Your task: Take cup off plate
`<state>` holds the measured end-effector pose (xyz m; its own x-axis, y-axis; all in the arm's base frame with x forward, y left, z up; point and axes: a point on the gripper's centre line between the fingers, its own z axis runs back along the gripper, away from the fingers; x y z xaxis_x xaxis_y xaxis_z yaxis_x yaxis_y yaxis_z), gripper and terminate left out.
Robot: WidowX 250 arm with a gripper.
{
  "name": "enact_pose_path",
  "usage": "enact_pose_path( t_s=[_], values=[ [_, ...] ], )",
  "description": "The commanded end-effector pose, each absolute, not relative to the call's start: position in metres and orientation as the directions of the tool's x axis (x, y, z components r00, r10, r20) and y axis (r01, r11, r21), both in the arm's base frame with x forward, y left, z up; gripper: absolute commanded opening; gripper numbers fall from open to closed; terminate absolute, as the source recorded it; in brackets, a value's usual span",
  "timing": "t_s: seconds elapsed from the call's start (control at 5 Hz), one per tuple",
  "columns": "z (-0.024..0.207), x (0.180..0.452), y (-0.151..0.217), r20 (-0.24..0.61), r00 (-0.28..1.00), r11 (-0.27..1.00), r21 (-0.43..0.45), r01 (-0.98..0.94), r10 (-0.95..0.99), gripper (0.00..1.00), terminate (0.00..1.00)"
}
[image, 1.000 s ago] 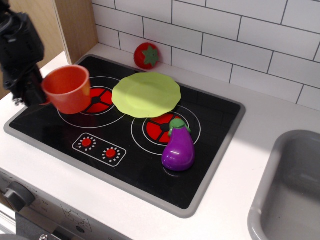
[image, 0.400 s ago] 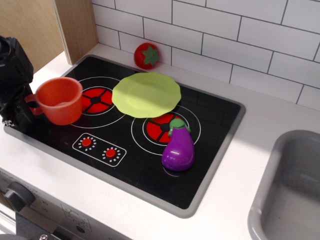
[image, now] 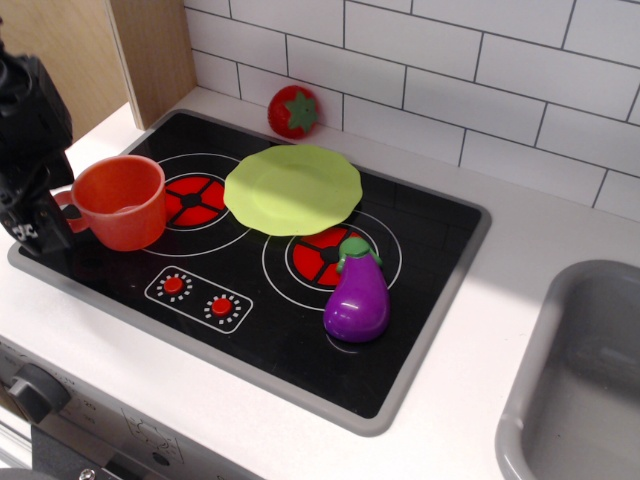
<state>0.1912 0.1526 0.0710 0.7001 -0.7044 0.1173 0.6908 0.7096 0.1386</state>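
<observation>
**Cup sitting upright on the stovetop, off the plate**

The cup (image: 121,202) is standing upright on the black stovetop (image: 250,300), mouth up, at the stovetop's left end. Its base is overlapping the left edge of the left red burner (image: 195,198), and its loop handle is pointing left, away from the burner. The plate (image: 293,188) is lying flat on the stovetop to the right of the cup, apart from it, with the left burner showing between them; it is covering part of the stovetop's back middle and nothing is resting on it.

The hand (image: 58,212) is hanging at the stovetop's left edge, right at the cup's handle. Its dark fingers are blurring into the arm and the black surface, but they are open and have let go of the handle.

A purple eggplant (image: 357,297) is lying on the front right part of the stovetop, overlapping the right burner (image: 322,255). Two small red knobs (image: 198,295) are sitting along the stovetop's front. A red toy tomato (image: 293,111) is resting on the white bench (image: 480,340) behind the stovetop, against the tiled wall. A grey sink (image: 580,380) is lying well to the right of the stovetop.
</observation>
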Motion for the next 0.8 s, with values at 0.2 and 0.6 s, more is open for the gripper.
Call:
enact_pose_path(
  t_s=[0.2, 0.6],
  values=[
    [0.152, 0.215, 0.131, 0.159, 0.778, 0.793, 0.174, 0.584, -0.608, 1.00, 0.00],
    [0.152, 0.215, 0.131, 0.159, 0.778, 0.793, 0.174, 0.584, -0.608, 1.00, 1.00]
  ],
)
